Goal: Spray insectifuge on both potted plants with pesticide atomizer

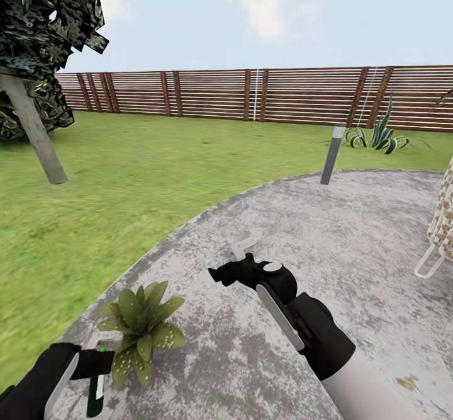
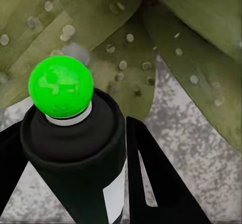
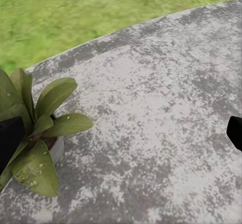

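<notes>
The left pincer [image 1: 94, 363] pinches the atomizer [image 2: 75, 153], its green tip just near of the speckled plant [image 1: 141, 329], axis pointing at the leaves. The right pincer [image 1: 220, 275] hovers farther right over the paving [image 1: 327, 231]; its spread I cannot tell.

We see a slim dark spray bottle [image 2: 75, 153] of smooth, faintly glossy plastic with a shiny green ball tip [image 2: 60, 86] and a matt white label. The speckled green leaves of the potted plant [image 1: 141, 329] look waxy, the grey mottled stone paving [image 1: 327, 231] rough and matt. The brown slatted fence [image 1: 251, 96] looks like wood, the black gripper fingers [image 2: 151, 183] like matt plastic.
</notes>
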You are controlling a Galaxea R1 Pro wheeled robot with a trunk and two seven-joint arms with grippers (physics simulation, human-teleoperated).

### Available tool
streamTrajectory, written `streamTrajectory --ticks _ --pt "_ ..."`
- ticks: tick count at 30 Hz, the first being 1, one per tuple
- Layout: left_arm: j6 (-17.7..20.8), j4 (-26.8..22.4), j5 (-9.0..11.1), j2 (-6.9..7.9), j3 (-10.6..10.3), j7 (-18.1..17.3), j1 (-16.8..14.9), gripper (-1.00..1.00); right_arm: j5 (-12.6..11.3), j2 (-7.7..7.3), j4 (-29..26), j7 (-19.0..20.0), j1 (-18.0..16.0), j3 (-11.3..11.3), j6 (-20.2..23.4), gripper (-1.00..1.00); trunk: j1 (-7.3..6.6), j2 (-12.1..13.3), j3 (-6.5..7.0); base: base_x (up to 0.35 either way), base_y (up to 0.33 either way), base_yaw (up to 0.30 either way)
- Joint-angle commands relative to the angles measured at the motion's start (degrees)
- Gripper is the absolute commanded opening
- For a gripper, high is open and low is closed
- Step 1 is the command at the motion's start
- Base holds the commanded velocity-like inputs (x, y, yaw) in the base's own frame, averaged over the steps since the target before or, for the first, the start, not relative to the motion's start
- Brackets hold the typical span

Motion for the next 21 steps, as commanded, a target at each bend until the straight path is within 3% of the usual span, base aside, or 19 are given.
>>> streamTrajectory --ticks 1,7,15,21 --pt "0.3 0.0 0.0 0.00 0.0 0.0 -0.1 -1.00 0.0 0.02 0.0 0.0 0.0 0.0 0.0 1.00 0.00 0.0 0.00 0.000 0.000 0.000" --pt "0.6 -0.6 -0.1 0.32 -0.1 -3.9 -0.1 -1.00 0.0 0.03 0.1 0.0 0.0 0.0 0.0 1.00 0.00 0.0 0.00 0.000 0.000 0.000" --pt "0.8 -3.8 -0.1 1.09 0.1 -4.1 0.4 -1.00 0.0 0.03 0.2 0.0 0.0 0.0 0.0 1.00 0.00 0.0 0.00 0.000 0.000 0.000" --pt "0.6 1.7 0.0 1.06 0.1 -3.7 0.6 -1.00 0.0 0.03 0.2 0.0 0.0 0.0 0.0 1.00 0.00 0.0 0.00 0.000 0.000 0.000"
